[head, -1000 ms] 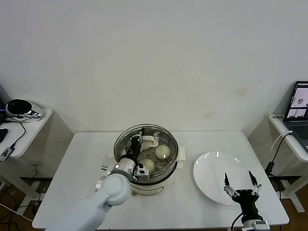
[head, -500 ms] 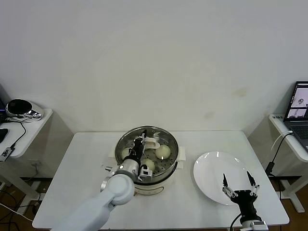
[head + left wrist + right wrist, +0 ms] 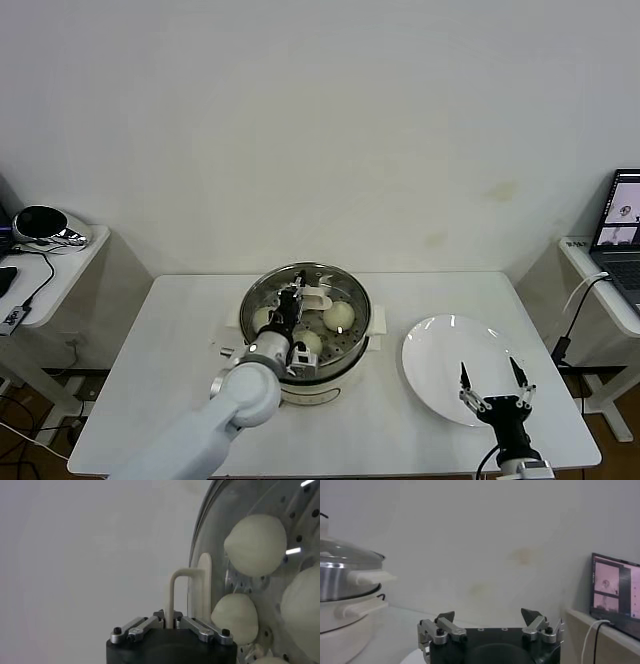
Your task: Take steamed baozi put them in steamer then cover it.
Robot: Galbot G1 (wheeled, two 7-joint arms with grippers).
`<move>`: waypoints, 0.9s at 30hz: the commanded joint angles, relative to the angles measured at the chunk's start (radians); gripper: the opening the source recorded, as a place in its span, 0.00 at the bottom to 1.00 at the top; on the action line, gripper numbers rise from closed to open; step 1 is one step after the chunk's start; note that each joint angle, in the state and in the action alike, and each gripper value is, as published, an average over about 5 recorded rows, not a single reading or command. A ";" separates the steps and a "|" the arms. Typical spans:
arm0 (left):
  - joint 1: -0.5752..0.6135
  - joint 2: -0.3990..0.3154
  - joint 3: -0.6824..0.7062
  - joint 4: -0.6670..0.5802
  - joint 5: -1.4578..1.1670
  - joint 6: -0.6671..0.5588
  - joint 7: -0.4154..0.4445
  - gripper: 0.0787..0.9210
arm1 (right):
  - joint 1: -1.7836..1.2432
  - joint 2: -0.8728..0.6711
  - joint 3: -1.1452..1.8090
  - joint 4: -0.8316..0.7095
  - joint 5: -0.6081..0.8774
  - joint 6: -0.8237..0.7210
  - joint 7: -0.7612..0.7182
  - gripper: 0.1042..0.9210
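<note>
The steamer (image 3: 345, 365) stands mid-table on its white base. The clear glass cover (image 3: 330, 285) lies on its rim. My left gripper (image 3: 292, 305) is shut on the cover's cream-white handle (image 3: 312, 296). Through the glass I see three baozi (image 3: 340, 316) on the perforated tray. In the left wrist view my left gripper (image 3: 171, 622) pinches the handle (image 3: 172, 592), with baozi (image 3: 256, 539) behind the glass. My right gripper (image 3: 489, 372) is open and empty, well above the near edge of the white plate (image 3: 440, 350). It also shows in the right wrist view (image 3: 489, 614), with the steamer (image 3: 340, 580) off to one side.
The flat white plate lies to the right of the steamer. Side tables stand on both sides, the left with a dark helmet-like object (image 3: 42, 226), the right with a laptop (image 3: 622, 215) and a cable. The wall is close behind the table.
The cover has come down from a tilted hold and now lies level on the steamer, with my left gripper still on its handle. My right gripper has shifted slightly to the left.
</note>
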 commanded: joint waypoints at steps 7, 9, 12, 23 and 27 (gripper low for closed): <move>0.066 0.051 -0.060 -0.134 -0.070 -0.003 -0.028 0.44 | -0.003 0.002 -0.005 0.001 -0.007 0.002 -0.001 0.88; 0.102 0.066 -0.082 -0.170 -0.084 -0.011 -0.035 0.51 | -0.003 0.002 -0.007 0.000 -0.008 0.002 -0.001 0.88; 0.174 0.086 -0.121 -0.220 -0.113 -0.038 -0.057 0.61 | -0.004 0.000 -0.008 -0.001 -0.009 0.003 -0.001 0.88; 0.482 0.136 -0.324 -0.455 -0.272 -0.191 -0.186 0.88 | -0.021 -0.036 -0.012 0.003 0.002 0.011 -0.001 0.88; 0.724 0.088 -0.519 -0.524 -0.571 -0.326 -0.295 0.88 | -0.015 -0.034 -0.033 0.004 0.005 0.008 -0.001 0.88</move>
